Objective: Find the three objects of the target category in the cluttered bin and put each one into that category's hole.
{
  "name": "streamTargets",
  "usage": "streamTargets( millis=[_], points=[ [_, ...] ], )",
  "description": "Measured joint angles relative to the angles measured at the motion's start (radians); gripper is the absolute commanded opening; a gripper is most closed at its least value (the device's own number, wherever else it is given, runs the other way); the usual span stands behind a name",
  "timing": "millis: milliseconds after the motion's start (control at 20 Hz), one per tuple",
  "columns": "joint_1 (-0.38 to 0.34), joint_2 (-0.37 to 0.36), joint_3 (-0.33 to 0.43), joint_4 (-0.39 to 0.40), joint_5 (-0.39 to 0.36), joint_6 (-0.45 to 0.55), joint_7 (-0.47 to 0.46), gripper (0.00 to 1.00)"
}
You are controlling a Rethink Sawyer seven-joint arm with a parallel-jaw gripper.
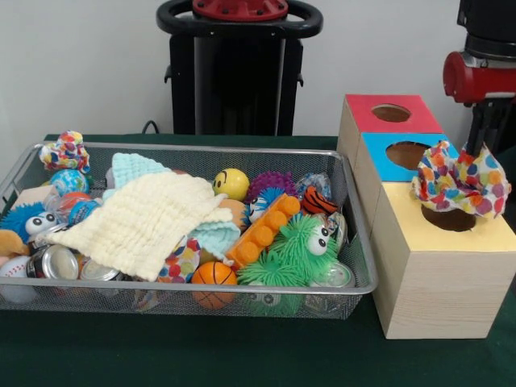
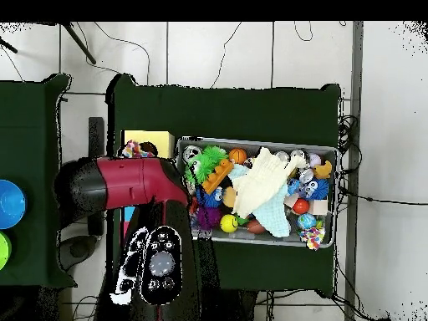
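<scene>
A polka-dot cloth (image 1: 459, 179) hangs bunched over the hole in the yellow top (image 1: 484, 232) of the wooden box, its lower folds at the hole's rim. My gripper (image 1: 482, 142) comes down at the far right and is shut on the cloth's top, with the tips hidden in the fabric. From above, the cloth (image 2: 138, 150) shows on the yellow top (image 2: 150, 138), and my arm covers the remainder of the box. In the wire bin (image 1: 355, 242) lie a cream cloth (image 1: 145, 222), a mint cloth (image 1: 133, 167) and another polka-dot cloth (image 1: 66, 151).
The box also has a red top (image 1: 367, 121) and a blue top (image 1: 379, 157), each with a hole. The bin holds balls, cans (image 1: 52, 262), an orange bumpy toy (image 1: 262, 234) and a green fuzzy toy (image 1: 294, 254). Two bowls (image 2: 8, 203) sit on a side table.
</scene>
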Motion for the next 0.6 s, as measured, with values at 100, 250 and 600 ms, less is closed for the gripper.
streamTargets(
  millis=[100,250,600],
  points=[
    [-0.004,0.001,0.0,0.0,0.0,-0.011,0.0,0.0],
    [-0.014,0.002,0.0,0.0,0.0,-0.032,0.0,0.0],
    [-0.051,0.004,0.0,0.0,-0.001,-0.059,0.0,0.0]
  ],
)
